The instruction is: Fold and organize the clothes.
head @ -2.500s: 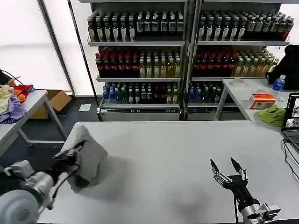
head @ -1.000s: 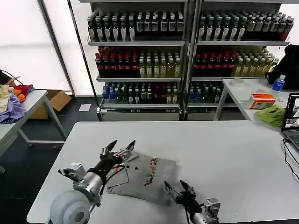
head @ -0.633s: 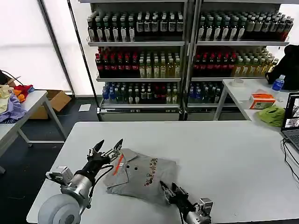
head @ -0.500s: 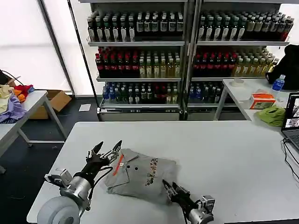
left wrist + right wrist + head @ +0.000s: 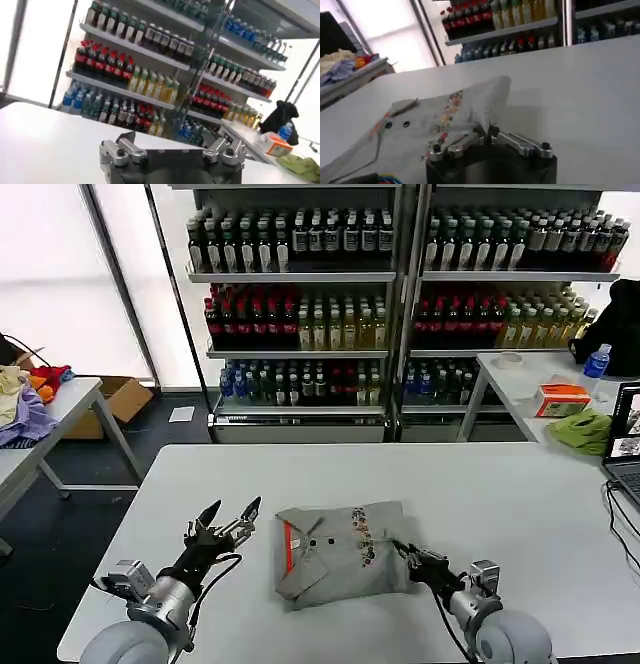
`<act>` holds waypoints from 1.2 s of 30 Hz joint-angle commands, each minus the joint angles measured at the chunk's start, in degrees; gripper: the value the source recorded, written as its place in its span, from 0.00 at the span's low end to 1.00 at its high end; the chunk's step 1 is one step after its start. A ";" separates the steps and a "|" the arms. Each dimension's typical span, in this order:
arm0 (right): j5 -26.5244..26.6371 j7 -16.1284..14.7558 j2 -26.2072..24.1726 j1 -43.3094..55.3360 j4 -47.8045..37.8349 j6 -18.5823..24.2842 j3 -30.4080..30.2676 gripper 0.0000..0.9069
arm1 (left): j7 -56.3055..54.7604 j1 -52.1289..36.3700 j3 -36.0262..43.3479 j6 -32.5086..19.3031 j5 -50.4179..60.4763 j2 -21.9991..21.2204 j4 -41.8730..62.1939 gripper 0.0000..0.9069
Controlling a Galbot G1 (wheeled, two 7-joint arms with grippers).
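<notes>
Right pincer (image 5: 409, 552), lower right of centre, is clamped on the collared shirt's (image 5: 345, 549) edge. Left pincer (image 5: 232, 516), lower left, is spread wide above the desk (image 5: 500, 494), empty.

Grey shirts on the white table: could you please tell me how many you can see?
1. A collared grey shirt lies on the white table between both grippers; the right gripper pinches its edge, the left gripper is open beside it. Another underneath cannot be excluded.

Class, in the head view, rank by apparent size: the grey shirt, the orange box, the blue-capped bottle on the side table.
1. Shirt, largest, though nearest the camera.
2. Orange box.
3. Bottle, smallest.
</notes>
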 commanded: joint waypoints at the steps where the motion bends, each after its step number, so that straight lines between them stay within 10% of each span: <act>1: -6.19 -3.98 -2.13 0.00 0.00 -0.21 5.63 1.00 | 0.40 1.36 -1.10 -0.16 0.04 0.10 -0.47 1.00; 10: -5.18 3.11 1.74 -5.33 8.23 6.34 7.64 1.00 | 1.08 1.67 -1.99 -0.33 0.10 0.94 -1.29 1.00; 19: -15.39 18.71 8.85 7.12 3.18 3.90 -20.04 1.00 | 1.11 4.50 -2.34 -1.23 1.21 -0.30 -2.20 1.00; 29: -17.21 22.54 7.48 6.11 -5.12 -2.18 -20.94 1.00 | 1.23 6.95 -3.23 -2.06 1.97 -1.07 -2.42 1.00; 36: -16.49 18.82 6.89 1.51 7.33 11.07 -15.49 1.00 | 1.19 6.12 -2.77 -2.14 2.22 -0.93 -1.65 1.00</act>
